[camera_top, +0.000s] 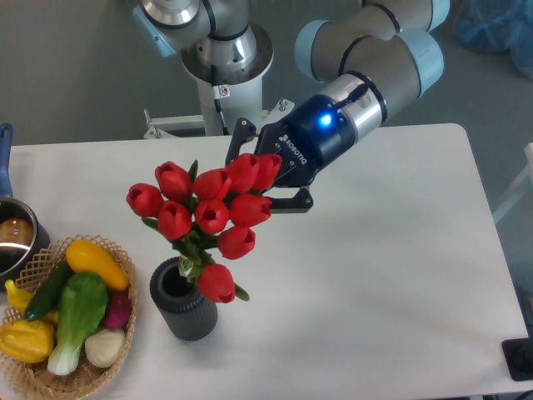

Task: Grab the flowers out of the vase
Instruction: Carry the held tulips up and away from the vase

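The flowers, a bunch of red tulip buds on green stems, stand with their stems at the mouth of the dark grey ribbed vase. One bud hangs low in front of the vase rim. My gripper is just behind and to the right of the upper buds. Its two fingers are placed one above and one below the top right buds. The fingertips are hidden behind the buds, so I cannot tell whether they touch them.
A woven wicker basket with yellow, green and purple vegetables sits left of the vase. A metal pot with a blue handle is at the left edge. The robot base stands behind the table.
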